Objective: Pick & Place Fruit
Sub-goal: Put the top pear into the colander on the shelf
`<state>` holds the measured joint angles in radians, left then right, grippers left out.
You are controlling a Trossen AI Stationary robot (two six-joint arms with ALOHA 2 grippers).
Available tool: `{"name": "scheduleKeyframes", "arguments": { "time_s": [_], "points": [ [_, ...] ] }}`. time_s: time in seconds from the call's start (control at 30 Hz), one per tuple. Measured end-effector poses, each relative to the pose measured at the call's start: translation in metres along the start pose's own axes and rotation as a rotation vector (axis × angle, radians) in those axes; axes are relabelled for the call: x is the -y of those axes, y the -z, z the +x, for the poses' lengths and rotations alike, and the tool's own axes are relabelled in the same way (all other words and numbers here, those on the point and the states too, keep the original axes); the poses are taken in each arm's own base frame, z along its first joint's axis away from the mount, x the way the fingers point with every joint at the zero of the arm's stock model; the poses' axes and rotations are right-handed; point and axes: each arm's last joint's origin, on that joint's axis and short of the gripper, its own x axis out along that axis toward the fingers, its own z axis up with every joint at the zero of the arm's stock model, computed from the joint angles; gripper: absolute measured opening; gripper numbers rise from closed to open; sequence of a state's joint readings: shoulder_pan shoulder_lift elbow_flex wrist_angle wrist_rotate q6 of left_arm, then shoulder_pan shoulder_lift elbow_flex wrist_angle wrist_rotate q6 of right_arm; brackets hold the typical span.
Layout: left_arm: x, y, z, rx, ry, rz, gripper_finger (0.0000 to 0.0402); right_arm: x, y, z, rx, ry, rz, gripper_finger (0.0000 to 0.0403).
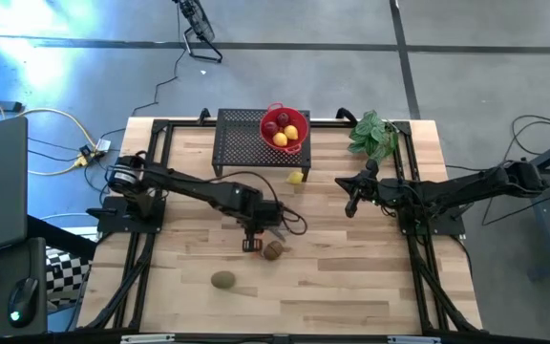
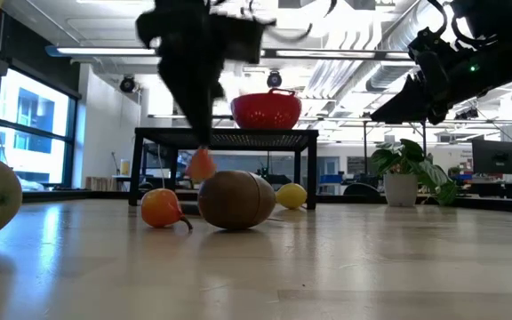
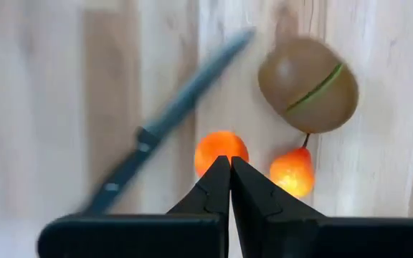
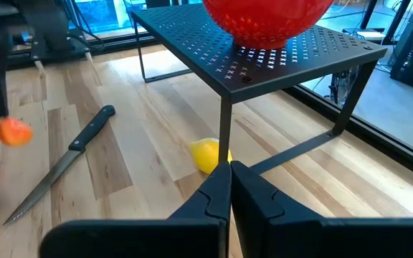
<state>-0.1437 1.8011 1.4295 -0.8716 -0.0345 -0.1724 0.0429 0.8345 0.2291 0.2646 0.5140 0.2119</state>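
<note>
Fruit is mid-pick: the left gripper point(image 3: 229, 161) has its fingers clenched on 1 tiny orange piece point(image 3: 221, 149), held just off the table in the low view. Beside it lie a second orange piece point(image 3: 292, 170), a kiwi point(image 3: 308, 84) and the knife point(image 3: 167, 122). Next, I'd guess, comes a lift up to the red bowl point(image 1: 285, 127) on the black rack point(image 1: 242, 141), clearing the rack's edge. The right gripper point(image 4: 230, 168) waits clenched and empty near a lemon point(image 4: 206, 153). Another kiwi point(image 1: 222, 280) sits well apart, with open table around it.

Grey floor point(image 1: 351, 24), big windows point(image 2: 34, 124)
</note>
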Motion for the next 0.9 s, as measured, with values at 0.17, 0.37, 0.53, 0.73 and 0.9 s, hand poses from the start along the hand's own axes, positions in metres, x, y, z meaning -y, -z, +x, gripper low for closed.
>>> {"name": "scheduleKeyframes", "arguments": {
  "time_s": [0.17,0.37,0.53,0.73,0.9],
  "points": [
    [-0.009,-0.019,-0.038,0.038,-0.131,0.036,0.0000,0.000,0.000,0.000,0.000,0.000,0.000,0.0003],
    [-0.024,-0.044,-0.093,0.180,-0.251,0.054,0.0000,0.000,0.000,0.000,0.000,0.000,0.000,0.0003],
    [-0.047,-0.060,-0.137,0.318,-0.297,0.032,0.0000,0.000,0.000,0.000,-0.001,0.000,0.000,0.0003],
    [-0.091,-0.066,-0.164,0.404,-0.366,-0.072,0.0000,0.000,0.000,0.000,-0.001,0.000,0.000,0.0003],
    [-0.133,-0.068,-0.173,0.479,-0.432,-0.179,0.0000,0.000,0.000,0.000,-0.001,0.000,0.000,0.0003]
  ]
}}
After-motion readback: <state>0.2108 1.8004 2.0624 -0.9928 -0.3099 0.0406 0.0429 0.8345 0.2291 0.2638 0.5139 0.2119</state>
